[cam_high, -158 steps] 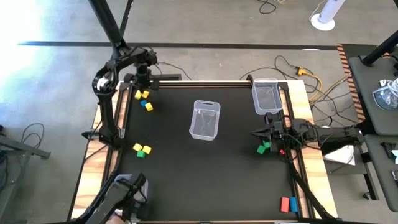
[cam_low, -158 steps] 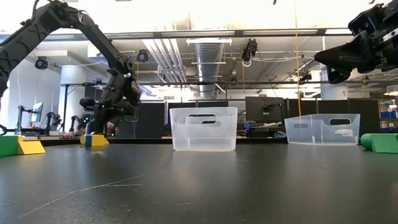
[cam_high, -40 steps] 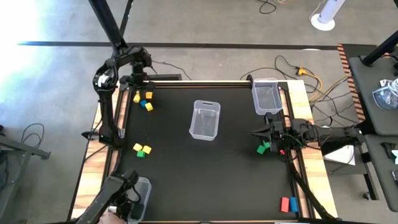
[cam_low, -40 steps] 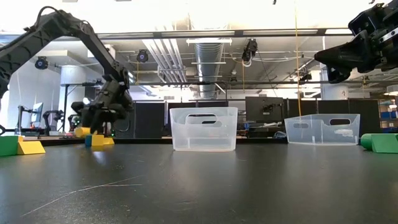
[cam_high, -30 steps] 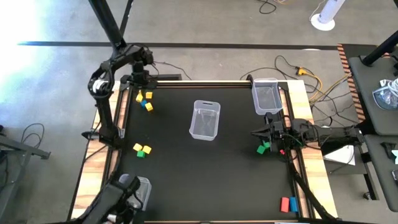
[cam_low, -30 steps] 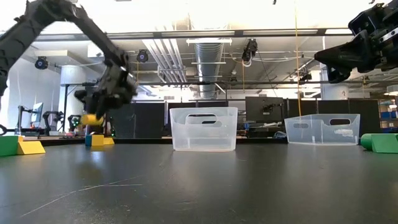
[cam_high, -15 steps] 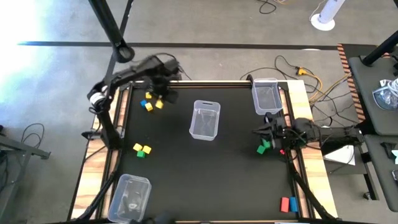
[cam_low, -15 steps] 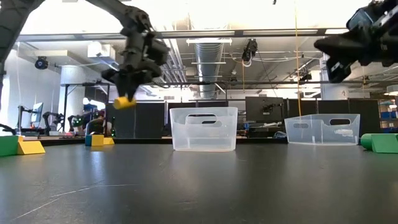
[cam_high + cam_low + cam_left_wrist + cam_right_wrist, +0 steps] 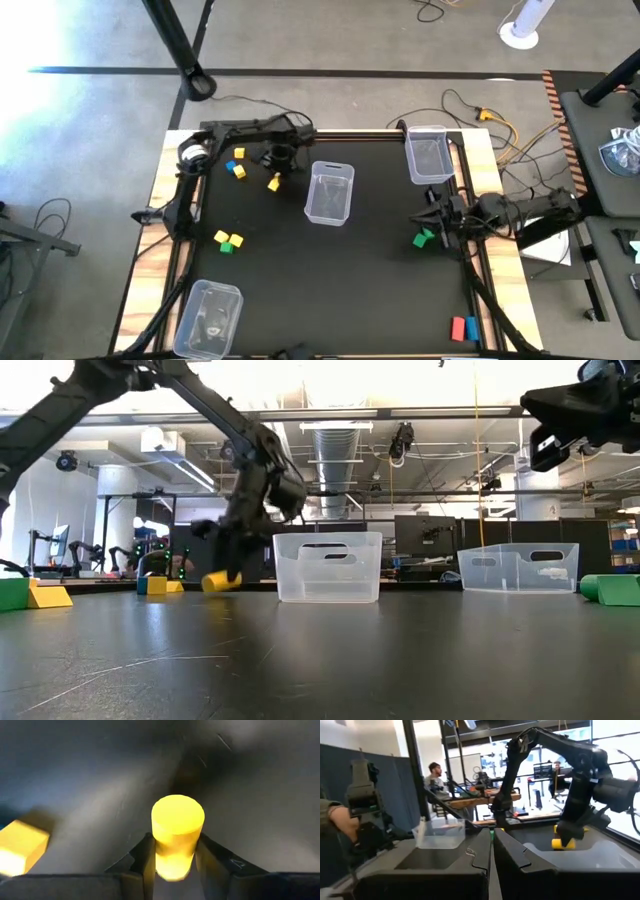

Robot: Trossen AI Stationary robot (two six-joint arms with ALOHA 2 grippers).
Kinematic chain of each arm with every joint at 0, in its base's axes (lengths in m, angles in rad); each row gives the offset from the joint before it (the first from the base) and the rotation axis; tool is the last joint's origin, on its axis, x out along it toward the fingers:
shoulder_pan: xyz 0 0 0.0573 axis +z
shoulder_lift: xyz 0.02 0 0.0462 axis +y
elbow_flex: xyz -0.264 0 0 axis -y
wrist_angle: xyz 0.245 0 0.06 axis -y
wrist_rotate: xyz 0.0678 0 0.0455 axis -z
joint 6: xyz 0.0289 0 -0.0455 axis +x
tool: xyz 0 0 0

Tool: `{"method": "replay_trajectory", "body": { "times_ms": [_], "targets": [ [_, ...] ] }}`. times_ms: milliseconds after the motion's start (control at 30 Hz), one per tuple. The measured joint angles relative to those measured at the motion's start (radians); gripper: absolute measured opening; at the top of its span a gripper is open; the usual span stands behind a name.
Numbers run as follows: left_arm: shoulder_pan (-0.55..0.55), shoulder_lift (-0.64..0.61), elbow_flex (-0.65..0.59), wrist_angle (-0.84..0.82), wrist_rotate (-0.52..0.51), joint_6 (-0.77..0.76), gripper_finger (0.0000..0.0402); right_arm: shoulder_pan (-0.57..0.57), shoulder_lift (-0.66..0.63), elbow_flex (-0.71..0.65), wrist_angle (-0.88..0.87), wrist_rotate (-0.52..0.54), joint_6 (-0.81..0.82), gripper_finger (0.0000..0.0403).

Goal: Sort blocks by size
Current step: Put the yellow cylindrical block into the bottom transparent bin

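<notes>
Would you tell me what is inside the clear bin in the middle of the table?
The middle bin looks empty: only black table shows through it. The left gripper holds a yellow block beside it, not inside.

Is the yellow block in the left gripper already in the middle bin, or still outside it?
Outside. The left gripper holds the yellow block beside the middle bin, just above the table.
</notes>
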Motion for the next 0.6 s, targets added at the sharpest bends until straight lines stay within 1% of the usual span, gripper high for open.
{"method": "replay_trajectory", "body": {
  "times_ms": [67,200,300,500,600],
  "targets": [
    [-0.001,0.024,0.002,0.002,0.001,-0.001,0.0099,0.011,0.010,0.000,0.001,0.016,-0.008,0.0013],
    [-0.002,0.062,0.011,-0.005,-0.003,0.005,0.0102,0.015,0.028,0.000,-0.001,0.011,-0.046,0.0013],
    [-0.004,0.068,0.015,-0.007,-0.009,0.011,0.0113,0.014,0.032,0.000,-0.003,0.011,-0.058,0.0022],
    [-0.005,0.064,0.006,0.028,-0.027,0.012,0.0156,0.014,0.032,0.000,-0.004,0.013,-0.061,0.0081],
    [-0.008,0.062,0.006,0.029,-0.030,0.032,0.0159,0.014,0.031,0.000,-0.009,0.022,-0.061,0.0110]
  ]
}}
